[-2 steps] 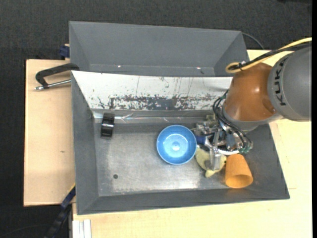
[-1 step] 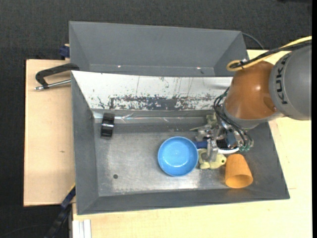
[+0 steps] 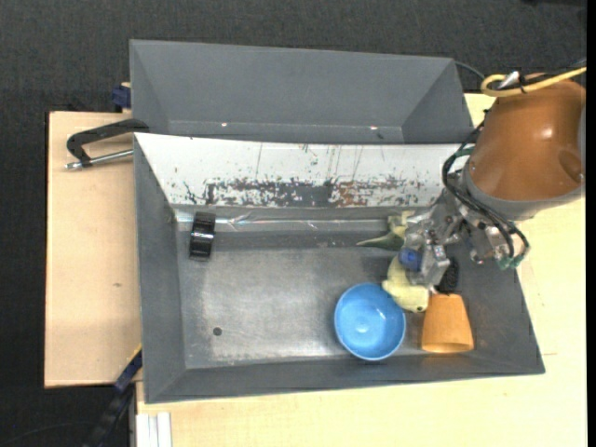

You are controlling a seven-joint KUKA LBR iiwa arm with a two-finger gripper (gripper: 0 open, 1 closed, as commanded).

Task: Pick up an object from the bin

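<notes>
Bin (image 3: 270,291): grey metal with sloping walls, the far wall scuffed and speckled; the left part of its floor lies mostly bare
Arm (image 3: 531,152): reaches in from the right, its wrist under a rounded orange-brown cover with dark cables looped beneath
Blue bowl (image 3: 370,321): round, opening upward, on the floor near the front wall, right of centre
Orange cup (image 3: 447,322): tapered, just right of the bowl, near the front right corner
Tool (image 3: 428,264): low over the right part of the floor, behind the gap between bowl and cup; whether it is released or clenched cannot be told
Pale yellow thing (image 3: 407,293): a small rounded lump right under the tool, between the bowl's far rim and the cup; contact with the tool cannot be told
Pale green pointed thing (image 3: 385,238): at the foot of the far wall, just left of the tool, tip pointing left
Black roll (image 3: 201,235): a small dark cylinder at the far left of the floor, well apart from everything else
</notes>
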